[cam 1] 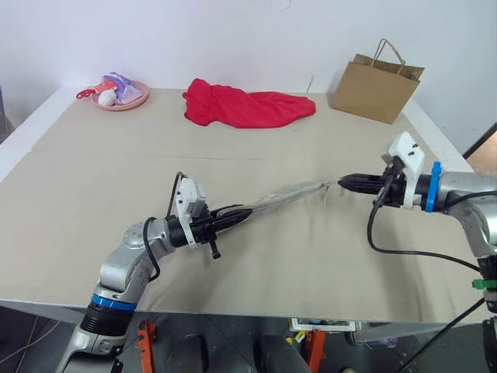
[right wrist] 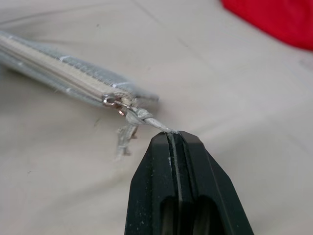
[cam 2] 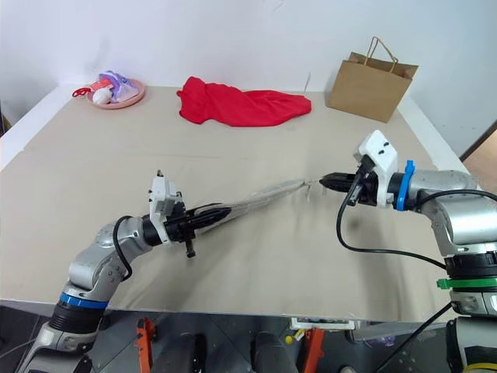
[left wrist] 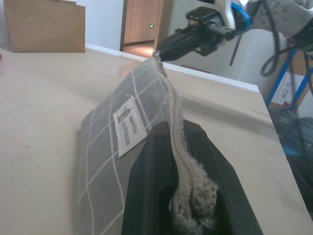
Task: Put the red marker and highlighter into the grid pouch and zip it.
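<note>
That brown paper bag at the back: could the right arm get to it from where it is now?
Probably not right away: the right gripper is shut on the grid pouch's zipper pull. The table toward the paper bag looks free.

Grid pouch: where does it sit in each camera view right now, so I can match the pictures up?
Left eye: grid pouch mid-frame, stretched between left gripper and right gripper.
Right eye: same, centre.
Left wrist: foreground, label facing sideways, one end clamped in the fingers.
Right wrist: zipper end at upper left, its pull cord pinched.
Shared landmark: red cloth.
</note>
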{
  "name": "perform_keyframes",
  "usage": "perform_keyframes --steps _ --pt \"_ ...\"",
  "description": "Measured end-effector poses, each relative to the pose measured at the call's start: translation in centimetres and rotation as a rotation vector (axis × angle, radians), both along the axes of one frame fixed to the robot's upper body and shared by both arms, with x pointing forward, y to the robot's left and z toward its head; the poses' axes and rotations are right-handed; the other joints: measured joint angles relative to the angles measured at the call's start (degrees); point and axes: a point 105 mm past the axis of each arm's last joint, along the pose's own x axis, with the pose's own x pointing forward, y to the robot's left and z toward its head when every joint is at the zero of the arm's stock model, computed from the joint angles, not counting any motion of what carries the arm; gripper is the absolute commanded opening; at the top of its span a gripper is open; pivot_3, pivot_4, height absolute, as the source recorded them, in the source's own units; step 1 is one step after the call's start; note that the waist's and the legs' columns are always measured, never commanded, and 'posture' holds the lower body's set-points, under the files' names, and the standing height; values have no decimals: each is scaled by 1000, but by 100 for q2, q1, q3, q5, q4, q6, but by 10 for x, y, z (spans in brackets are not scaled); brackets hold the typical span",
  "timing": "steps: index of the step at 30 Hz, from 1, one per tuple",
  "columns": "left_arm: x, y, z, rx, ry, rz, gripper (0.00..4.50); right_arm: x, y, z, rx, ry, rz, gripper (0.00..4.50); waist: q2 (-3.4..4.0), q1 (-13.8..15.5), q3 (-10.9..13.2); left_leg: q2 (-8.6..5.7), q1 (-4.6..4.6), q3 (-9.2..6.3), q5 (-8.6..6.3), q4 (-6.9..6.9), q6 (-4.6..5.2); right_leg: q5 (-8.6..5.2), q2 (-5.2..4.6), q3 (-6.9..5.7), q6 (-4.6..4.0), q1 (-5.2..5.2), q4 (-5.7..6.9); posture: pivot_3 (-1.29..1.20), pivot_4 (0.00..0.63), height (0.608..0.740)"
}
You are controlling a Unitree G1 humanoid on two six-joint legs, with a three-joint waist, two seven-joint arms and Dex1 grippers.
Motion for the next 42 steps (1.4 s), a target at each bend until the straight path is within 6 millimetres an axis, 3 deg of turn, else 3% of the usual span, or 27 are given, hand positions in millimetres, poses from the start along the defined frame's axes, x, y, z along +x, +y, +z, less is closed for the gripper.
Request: perform_keyframes --steps 1,4,6,9,13,18,25,28,30,35,39,42 --pt "0 1 0 2 1 2 0 1 0 0 1 -1 -7 796 0 0 0 0 0 0 0 0 0 1 0 0 -1 0 0 0 150 740" --pt "1 7 -2 12 2 19 0 -3 -2 -13 3 42 -27 2140 0 3 0 -5 -2 0 -1 -1 1 0 -6 1 -3 0 0 0 150 740" --pt "2 7 -1 11 1 20 0 -13 17 -27 23 91 51 3360 1 -3 0 -4 -2 1 -2 -1 2 0 -6 4 -2 0 0 0 150 740" --pt "2 7 -1 16 -8 11 0 -24 25 -39 49 152 90 4410 1 5 1 -6 -2 -1 -2 1 1 0 -7 0 0 2 0 0 150 740" --pt "2 4 -3 54 -50 -27 0 -30 12 -42 79 214 42 4410 2 32 1 -14 -3 2 -1 5 2 3 -15 2 4 2 0 0 150 740" --pt "1 -9 -1 172 -239 -191 0 -48 -27 -22 101 151 -63 4410 2 121 1 -19 -6 3 -2 3 2 1 -16 0 0 1 -2 0 150 740" --pt "10 -10 11 248 -488 -377 0 -81 -45 -21 156 116 -160 4410 4 103 0 -15 -5 -3 -3 2 4 -8 -8 -2 6 2 -2 0 150 740" --pt "19 -1 4 289 -493 -377 1100 -91 -41 -25 162 126 -169 4452 5 67 -1 -12 1 -5 -3 2 4 -15 -4 -3 21 7 -1 0 150 740" --pt "20 10 -11 337 -449 -396 2077 -95 -37 -31 169 138 -169 4452 5 30 -1 -9 2 -5 -3 2 4 -14 -2 -3 19 7 0 0 150 740" --pt "4 12 -31 312 -312 -416 4261 -94 -34 -27 175 113 -177 4452 4 3 -1 -11 -5 -3 -3 7 3 -14 -13 0 29 7 -1 0 150 740" --pt "2 14 -26 265 -160 -325 4261 -87 -31 -20 177 85 -159 4452 4 4 -1 -8 -3 -11 -2 9 4 -12 -8 -7 26 8 0 0 150 740" --pt "19 35 -2 154 43 -104 4261 -79 -31 -21 178 81 -144 4452 5 -15 -1 1 1 -40 -1 9 6 -9 0 -13 21 9 3 0 150 740"
